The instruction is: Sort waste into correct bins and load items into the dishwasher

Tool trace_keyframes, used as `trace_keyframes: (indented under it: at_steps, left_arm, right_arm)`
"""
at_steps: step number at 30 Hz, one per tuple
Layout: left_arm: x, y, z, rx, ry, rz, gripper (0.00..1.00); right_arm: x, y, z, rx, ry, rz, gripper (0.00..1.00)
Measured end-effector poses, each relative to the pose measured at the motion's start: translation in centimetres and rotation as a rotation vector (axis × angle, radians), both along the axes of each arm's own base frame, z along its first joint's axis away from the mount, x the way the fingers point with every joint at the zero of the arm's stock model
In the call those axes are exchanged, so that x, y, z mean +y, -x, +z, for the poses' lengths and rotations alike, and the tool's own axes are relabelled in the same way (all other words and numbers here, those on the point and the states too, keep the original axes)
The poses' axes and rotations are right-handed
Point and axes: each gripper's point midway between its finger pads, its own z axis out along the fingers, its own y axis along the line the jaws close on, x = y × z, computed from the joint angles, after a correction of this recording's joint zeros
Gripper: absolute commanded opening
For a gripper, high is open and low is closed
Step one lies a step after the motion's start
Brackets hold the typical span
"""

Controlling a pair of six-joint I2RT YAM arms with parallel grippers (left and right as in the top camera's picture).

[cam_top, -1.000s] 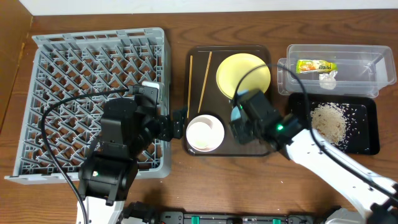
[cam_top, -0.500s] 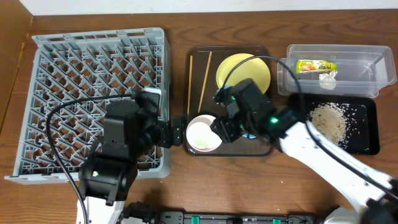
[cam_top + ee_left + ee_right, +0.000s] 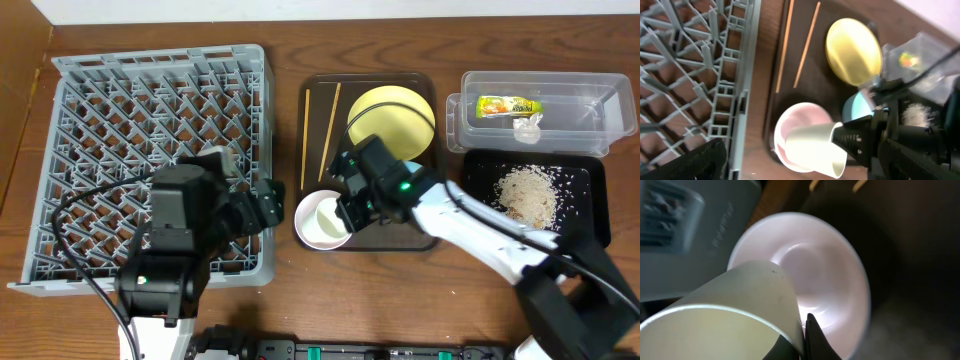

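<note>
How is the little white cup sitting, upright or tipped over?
Tipped: the small white cup lies on its side over the white bowl, gripped by the right gripper.

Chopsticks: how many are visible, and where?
2. One chopstick lies along the brown tray's left edge; the second chopstick lies beside it, nearer the yellow plate. None appears hidden.

The right gripper (image 3: 842,141) hides most of the light-blue bowl (image 3: 859,104).

dish rack (image 3: 140,110): grey matt plastic | tub (image 3: 580,118): clear glossy plastic | cup (image 3: 812,150): smooth, matt | chopsticks (image 3: 306,130): wood | table (image 3: 330,290): wood grain
</note>
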Motion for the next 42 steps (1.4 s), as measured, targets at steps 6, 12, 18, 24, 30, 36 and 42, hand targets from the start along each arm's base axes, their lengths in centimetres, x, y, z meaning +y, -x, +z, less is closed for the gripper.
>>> trace_keyframes:
  at_steps: [6, 12, 18, 24, 30, 36, 42]
  left_arm:
    - [0.0, -0.5, 1.7, -0.014, 0.226, 0.0, 0.96]
    - [-3.0, -1.2, 6.5, -0.143, 0.497, -0.244, 0.89]
    - [-6.3, 1.1, 9.3, -0.134, 0.729, -0.524, 0.89]
    - [-8.7, 3.4, 10.5, -0.095, 0.819, -0.686, 0.89]
    - [-10.5, 4.3, 10.8, -0.105, 0.805, -0.787, 0.69]
    - [-10.8, 4.6, 11.0, -0.113, 0.804, -0.815, 0.61]
    - [-11.2, 5.0, 11.2, -0.114, 0.807, -0.843, 0.54]
  right_arm:
    - [-3.7, -4.1, 9.4, -0.119, -0.22, -0.105, 0.01]
    - [-5.9, -4.2, 21.2, -0.308, -0.538, -0.008, 0.01]
    - [-4.2, -0.8, 24.2, -0.298, -0.694, 0.189, 0.01]
    - [-2.4, 1.2, 24.5, -0.276, -0.736, 0.289, 0.01]
    - [-0.8, 2.5, 24.6, -0.274, -0.756, 0.35, 0.01]
    - [-0.6, 3.0, 24.7, -0.268, -0.764, 0.369, 0.01]
    - [-0.4, 2.3, 24.1, -0.273, -0.741, 0.338, 0.68]
